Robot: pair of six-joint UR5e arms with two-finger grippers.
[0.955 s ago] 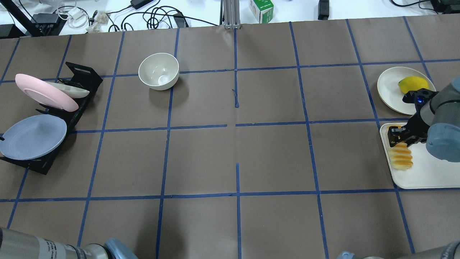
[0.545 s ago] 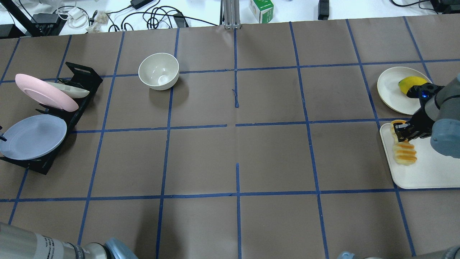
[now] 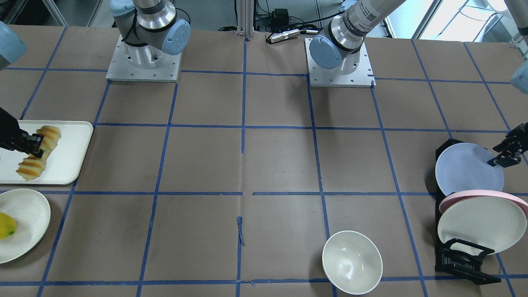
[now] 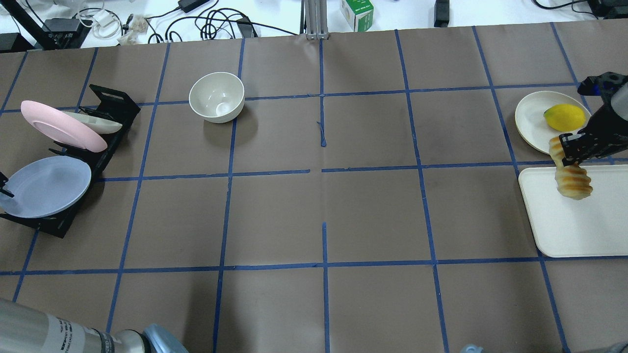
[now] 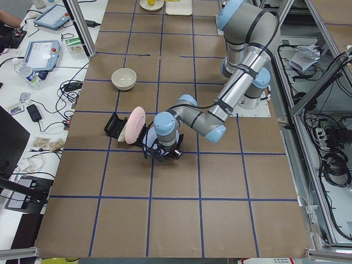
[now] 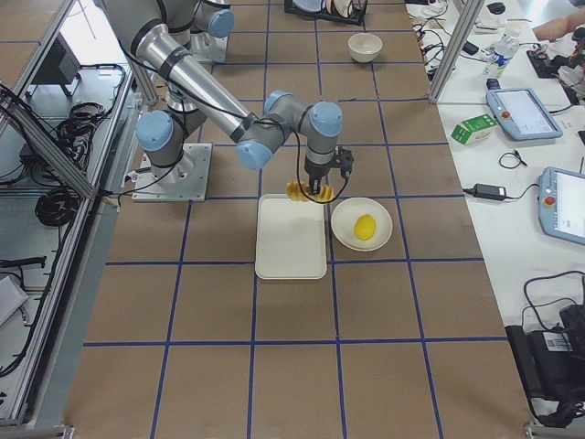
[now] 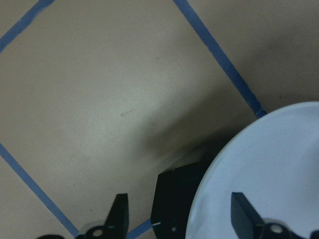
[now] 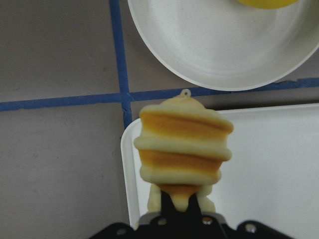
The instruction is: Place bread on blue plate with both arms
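The bread (image 4: 571, 179), a ridged orange and pale yellow loaf, hangs from my right gripper (image 4: 571, 147), which is shut on its middle and holds it above the far edge of the white tray (image 4: 569, 230). It also shows in the right wrist view (image 8: 184, 149) and the front view (image 3: 41, 152). The blue plate (image 4: 46, 186) leans in the black rack (image 4: 105, 105) at the table's left. My left gripper (image 7: 177, 209) is open, and the plate's rim (image 7: 269, 164) lies between its fingers. In the front view the left gripper (image 3: 509, 153) sits at the plate's edge (image 3: 466, 171).
A pink plate (image 4: 61, 125) and a cream plate stand in the same rack. A white bowl (image 4: 217, 96) sits far left of centre. A cream plate (image 4: 532, 120) with a yellow fruit (image 4: 564, 116) lies just beyond the tray.
My right gripper has lifted the bread off the tray and carried it toward the tray's far edge. My left gripper's tip has moved lower at the blue plate's left rim.
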